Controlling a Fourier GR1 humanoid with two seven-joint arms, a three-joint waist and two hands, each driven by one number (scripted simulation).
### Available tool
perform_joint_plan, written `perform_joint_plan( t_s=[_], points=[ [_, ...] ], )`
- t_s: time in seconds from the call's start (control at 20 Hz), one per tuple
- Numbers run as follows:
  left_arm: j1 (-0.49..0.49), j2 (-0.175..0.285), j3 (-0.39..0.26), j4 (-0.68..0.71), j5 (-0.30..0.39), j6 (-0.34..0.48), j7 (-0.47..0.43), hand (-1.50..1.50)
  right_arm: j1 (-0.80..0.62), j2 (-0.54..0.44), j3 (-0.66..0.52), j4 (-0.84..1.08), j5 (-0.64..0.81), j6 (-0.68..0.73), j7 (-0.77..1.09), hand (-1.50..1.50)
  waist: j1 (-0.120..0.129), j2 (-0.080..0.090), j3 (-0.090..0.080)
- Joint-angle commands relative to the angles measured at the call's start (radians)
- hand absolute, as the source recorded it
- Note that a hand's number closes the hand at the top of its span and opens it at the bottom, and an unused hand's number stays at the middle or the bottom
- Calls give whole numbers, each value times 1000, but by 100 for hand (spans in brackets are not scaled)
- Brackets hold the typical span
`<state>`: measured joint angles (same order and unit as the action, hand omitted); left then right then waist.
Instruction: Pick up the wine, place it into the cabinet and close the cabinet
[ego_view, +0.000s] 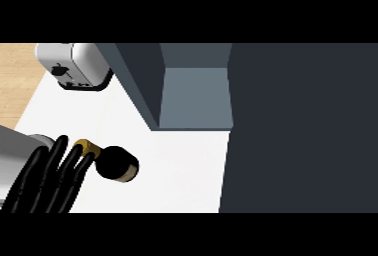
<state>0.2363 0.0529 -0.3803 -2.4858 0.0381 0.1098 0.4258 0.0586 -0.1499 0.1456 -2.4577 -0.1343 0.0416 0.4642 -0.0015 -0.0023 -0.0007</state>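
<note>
White table (177, 170) runs under the whole scene, with a strip of wooden floor (15, 75) showing past its far left edge. The left robot hand (52, 175) comes in from the lower left corner. Its black fingers are long and nearly straight, not clenched, and point away from the robot. The fingertips lie against the neck end of the wine bottle (118, 162), and its gold cap (90, 146) shows between them. The bottle's dark body sits just to the right of the fingers, on the table and outside the cabinet. I cannot tell whether it stands upright or leans.

Farther out, ahead and to the right of the hand, the cabinet (193, 95) stands open and shows its pale grey inside. A large dark panel (295, 125) beside the opening fills the right side. Well ahead of the hand, at the table's far left corner, sits a white toaster (74, 65).
</note>
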Motion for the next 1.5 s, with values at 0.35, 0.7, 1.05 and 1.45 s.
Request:
perform_joint_plan(
  t_s=[0.35,0.7,1.05,1.45],
  points=[
    [-52,33,325,-56,284,-66,61,-150,21,3,22,-151,-13,-7,91,-150,-1,-1,-1],
    [-28,24,443,125,365,-169,-37,-150,-17,17,-22,-85,-27,4,49,-150,3,1,-1],
    [21,9,440,282,377,-279,-110,-150,40,-9,-61,-153,-83,46,85,-150,-4,0,1],
    [-71,53,537,463,422,-339,-151,-150,-87,15,-31,-173,-37,-24,217,-150,-4,1,0]
  ],
)
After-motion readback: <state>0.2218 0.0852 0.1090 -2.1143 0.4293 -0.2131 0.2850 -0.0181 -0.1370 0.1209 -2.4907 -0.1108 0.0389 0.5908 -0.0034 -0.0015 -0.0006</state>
